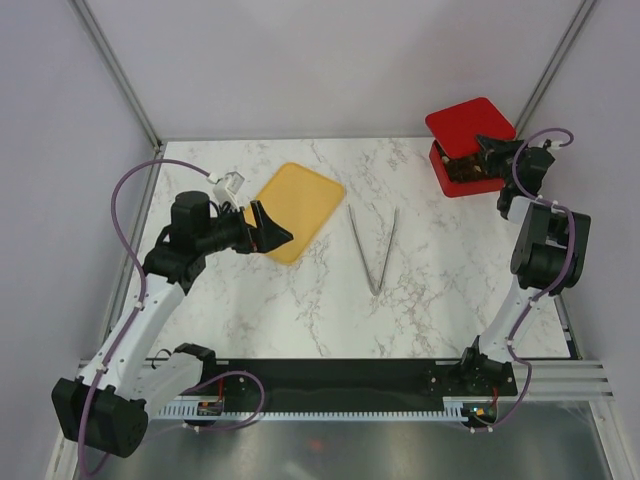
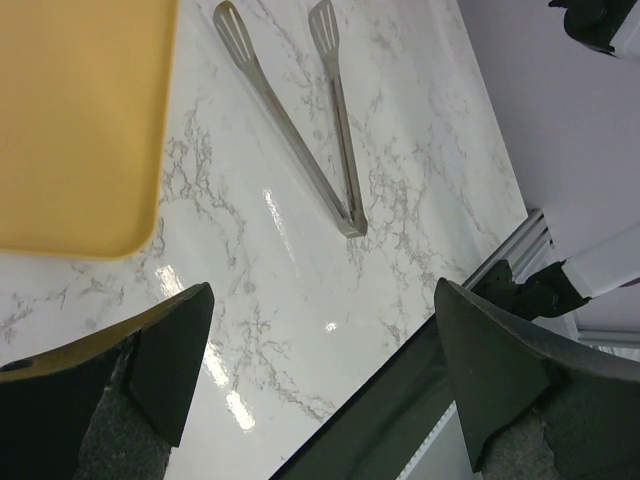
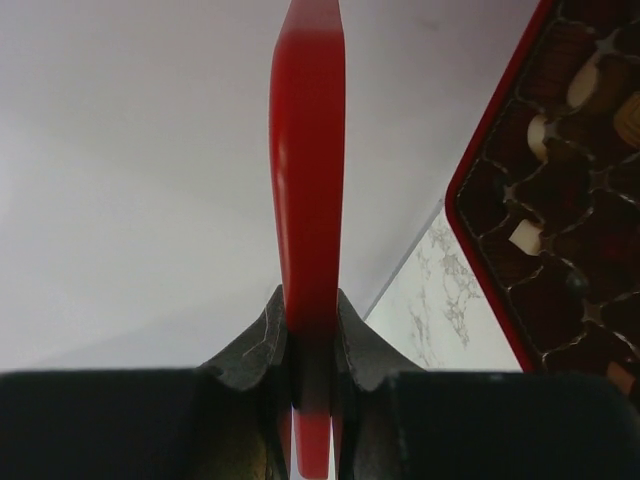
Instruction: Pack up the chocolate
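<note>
- My right claw (image 3: 312, 335) pinches the lid (image 3: 308, 150); left claw (image 2: 320, 370) gapes wide, empty.
- Chocolate (image 3: 583, 85) boxed; I judge closing's next: lower lid squarely onto box (image 1: 458, 190).

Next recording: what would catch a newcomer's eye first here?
The red lid, pinched in the right fingers at the far right corner, next to the red box of chocolate. Then the yellow tray left of centre, by the open left fingers, and the tongs lying mid-table.
</note>
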`<action>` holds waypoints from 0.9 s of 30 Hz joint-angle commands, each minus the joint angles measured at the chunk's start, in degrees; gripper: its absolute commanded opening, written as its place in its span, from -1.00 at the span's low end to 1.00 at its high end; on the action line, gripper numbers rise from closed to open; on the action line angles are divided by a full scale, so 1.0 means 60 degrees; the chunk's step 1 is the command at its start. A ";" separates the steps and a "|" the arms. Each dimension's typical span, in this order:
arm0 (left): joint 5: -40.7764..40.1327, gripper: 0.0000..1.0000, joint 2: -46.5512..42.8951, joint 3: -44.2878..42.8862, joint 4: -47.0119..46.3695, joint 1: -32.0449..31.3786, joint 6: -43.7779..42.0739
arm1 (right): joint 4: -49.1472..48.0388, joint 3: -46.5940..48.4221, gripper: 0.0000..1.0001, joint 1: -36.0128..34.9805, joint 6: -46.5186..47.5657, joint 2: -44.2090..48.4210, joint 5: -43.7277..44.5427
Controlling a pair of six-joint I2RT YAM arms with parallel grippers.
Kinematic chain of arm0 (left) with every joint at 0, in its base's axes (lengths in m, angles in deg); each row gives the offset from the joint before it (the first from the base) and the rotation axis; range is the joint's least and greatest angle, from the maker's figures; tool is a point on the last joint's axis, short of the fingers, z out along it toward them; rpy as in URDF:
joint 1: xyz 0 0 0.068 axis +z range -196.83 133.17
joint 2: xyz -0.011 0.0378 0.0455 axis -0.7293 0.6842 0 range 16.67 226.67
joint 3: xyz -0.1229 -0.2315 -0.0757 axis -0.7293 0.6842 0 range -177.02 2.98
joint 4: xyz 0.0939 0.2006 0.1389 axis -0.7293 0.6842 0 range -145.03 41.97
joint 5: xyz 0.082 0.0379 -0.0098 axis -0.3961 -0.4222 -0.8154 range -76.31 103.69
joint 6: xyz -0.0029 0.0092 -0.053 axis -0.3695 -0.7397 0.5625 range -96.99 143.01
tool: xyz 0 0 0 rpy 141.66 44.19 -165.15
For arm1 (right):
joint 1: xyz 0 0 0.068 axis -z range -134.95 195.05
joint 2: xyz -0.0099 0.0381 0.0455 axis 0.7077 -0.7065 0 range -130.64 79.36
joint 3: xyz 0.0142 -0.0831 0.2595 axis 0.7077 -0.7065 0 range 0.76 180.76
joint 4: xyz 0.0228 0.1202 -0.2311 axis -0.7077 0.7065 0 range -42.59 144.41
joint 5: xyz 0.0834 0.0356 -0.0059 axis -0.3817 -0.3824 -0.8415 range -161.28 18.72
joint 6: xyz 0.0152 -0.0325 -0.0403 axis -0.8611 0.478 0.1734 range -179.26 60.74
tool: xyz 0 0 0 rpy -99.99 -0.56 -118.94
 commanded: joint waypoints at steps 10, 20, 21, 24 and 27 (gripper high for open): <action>-0.0190 0.99 -0.0315 0.0045 0.0391 -0.0004 -0.0876 | -0.0689 0.0458 -1.00 0.0029 -0.0351 -0.1222 0.1083; -0.0380 0.99 -0.0374 0.0045 0.0434 -0.0004 -0.0920 | -0.1214 0.0621 -1.00 0.0131 -0.0732 -0.2145 0.1244; -0.0395 0.99 -0.0359 0.0016 0.0435 -0.0004 -0.0920 | -0.1391 0.0533 -1.00 0.0146 -0.0775 -0.2146 0.1288; -0.0380 0.99 -0.0373 0.0030 0.0420 0.0011 -0.0935 | -0.1524 0.0517 -1.00 0.0205 -0.0922 -0.2233 0.1244; -0.0380 0.99 -0.0344 0.0001 0.0435 0.0011 -0.0921 | -0.1743 0.0415 -1.00 0.0278 -0.1215 -0.2307 0.1186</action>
